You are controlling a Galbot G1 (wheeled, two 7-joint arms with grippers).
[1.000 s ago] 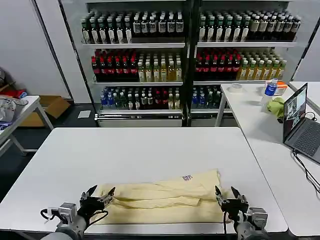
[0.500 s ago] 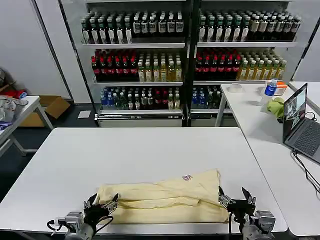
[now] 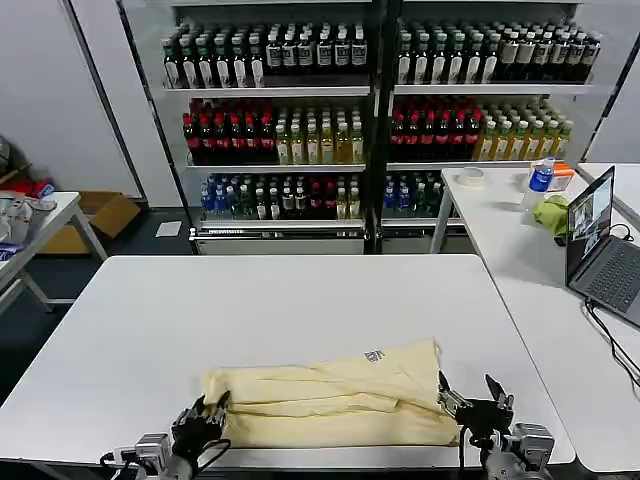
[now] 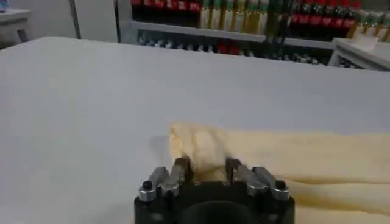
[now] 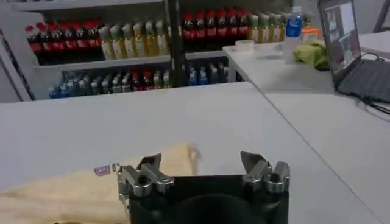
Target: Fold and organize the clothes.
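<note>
the cream-yellow garment point(image 3: 330, 395) lies folded in a long band on the white worktop point(image 3: 270, 310), near its front edge, its small neck label point(image 3: 374, 355) facing up. the left end effector point(image 3: 203, 415) sits at the garment's left end, fingers close together at the cloth. the right end effector point(image 3: 468, 398) sits spread just beside the garment's right end.

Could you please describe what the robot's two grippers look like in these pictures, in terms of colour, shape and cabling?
Both the left gripper and the right gripper have black bodies carrying silver-grey metal finger linkages with dark screws, seen clearly in the wrist views. The fingers taper to pointed dark tips. In the head view, silver-grey wrist housings sit behind them, with thin black cables looping alongside.
</note>
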